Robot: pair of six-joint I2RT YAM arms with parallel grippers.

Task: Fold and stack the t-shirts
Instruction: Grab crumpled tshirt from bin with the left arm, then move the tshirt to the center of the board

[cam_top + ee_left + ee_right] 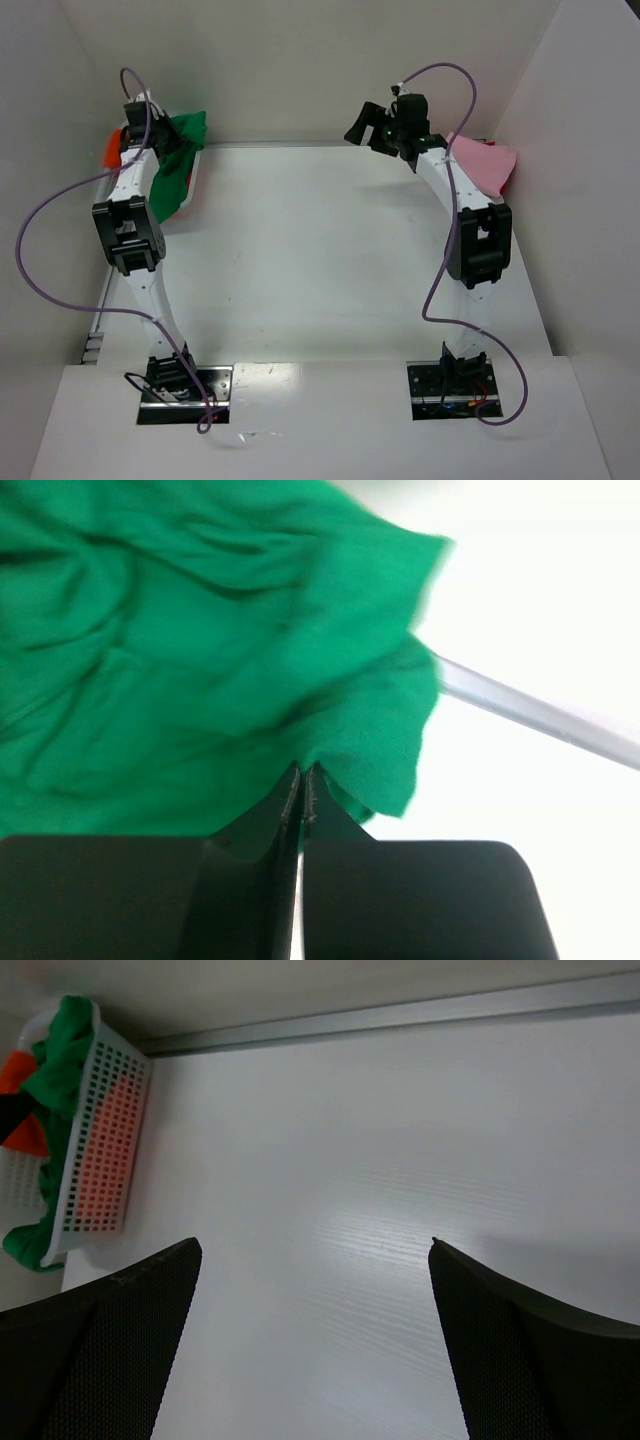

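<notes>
A bright green t-shirt (pixel 200 640) fills the left wrist view, and my left gripper (pixel 302 773) is shut on a fold of it near its edge. From above, the green t-shirt (pixel 185 135) hangs over the white mesh basket (pixel 195 180) at the back left, with an orange t-shirt (pixel 108 152) to the left of it. A pink t-shirt (pixel 485 165) lies at the back right, beside the right arm. My right gripper (pixel 372 130) hovers open over the far side of the table with nothing between its fingers (pixel 120 1350). The right wrist view shows the basket (pixel 105 1140) holding green and orange cloth.
White walls enclose the table on the left, back and right. A metal strip (pixel 400 1015) runs along the foot of the back wall. Purple cables (pixel 40 260) loop beside each arm. The table (pixel 320 260) between the arms is bare white.
</notes>
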